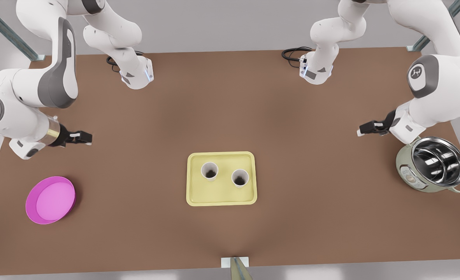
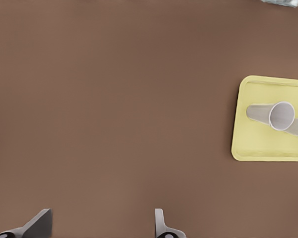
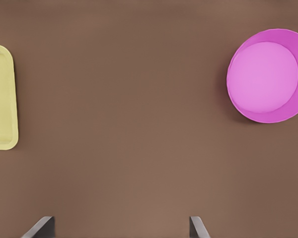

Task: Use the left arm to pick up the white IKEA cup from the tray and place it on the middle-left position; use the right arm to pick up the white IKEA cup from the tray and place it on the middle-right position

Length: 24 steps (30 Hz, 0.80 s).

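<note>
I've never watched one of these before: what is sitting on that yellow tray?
Two white cups stand upright on the tray, side by side and apart. Their insides look dark; whether anything is in them cannot be told.

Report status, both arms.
Left gripper open, away from the tray. Right gripper open, on the pink bowl's side. Both cups upright on tray. Nothing in between.

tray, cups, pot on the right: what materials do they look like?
Tray: matte pale yellow, likely plastic; no glare. The two cups: plain white, matte, ceramic or plastic, can't tell. Pot: shiny inner bowl with mirror reflections, looks like steel; pale green outer shell, probably plastic.
</note>
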Motion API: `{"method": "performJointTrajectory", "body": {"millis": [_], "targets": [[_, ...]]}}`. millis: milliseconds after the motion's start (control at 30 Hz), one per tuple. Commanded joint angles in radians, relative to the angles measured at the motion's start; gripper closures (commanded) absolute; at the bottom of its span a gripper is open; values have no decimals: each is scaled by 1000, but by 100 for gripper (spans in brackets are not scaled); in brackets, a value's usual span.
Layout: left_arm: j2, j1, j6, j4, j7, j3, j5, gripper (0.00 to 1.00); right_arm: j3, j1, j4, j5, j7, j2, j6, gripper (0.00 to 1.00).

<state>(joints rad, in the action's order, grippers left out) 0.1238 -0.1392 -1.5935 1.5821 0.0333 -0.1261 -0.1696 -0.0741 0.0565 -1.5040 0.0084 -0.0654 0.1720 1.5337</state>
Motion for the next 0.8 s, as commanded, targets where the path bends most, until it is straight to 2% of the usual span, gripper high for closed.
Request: {"method": "performJointTrajectory", "body": {"millis": [0, 200, 333, 400, 467, 600, 700, 767], "targets": [[-6, 27, -158, 12, 37, -1, 33, 0, 0, 2, -1, 1, -68, 0, 121, 0], [36, 46, -146, 30, 30, 3, 47, 0, 4, 86, -5, 2, -4, 75, 207, 0], [160, 296, -359, 16, 237, 2, 64, 0, 20, 128, -9, 62, 44, 149, 246, 0], [207, 428, -399, 16, 418, 2, 200, 0, 20, 187, -7, 62, 122, 182, 253, 0], [232, 468, -418, 13, 450, 2, 217, 0, 20, 244, -7, 62, 180, 213, 295, 0], [425, 544, -502, -146, 597, 2, 279, 0, 20, 338, -1, 76, 312, 254, 319, 0], [511, 601, -606, -174, 734, 2, 325, 0, 19, 413, 1, 76, 391, 307, 382, 0], [585, 642, -609, -277, 787, 3, 325, 0, 19, 416, 4, 76, 415, 333, 425, 0]]}}
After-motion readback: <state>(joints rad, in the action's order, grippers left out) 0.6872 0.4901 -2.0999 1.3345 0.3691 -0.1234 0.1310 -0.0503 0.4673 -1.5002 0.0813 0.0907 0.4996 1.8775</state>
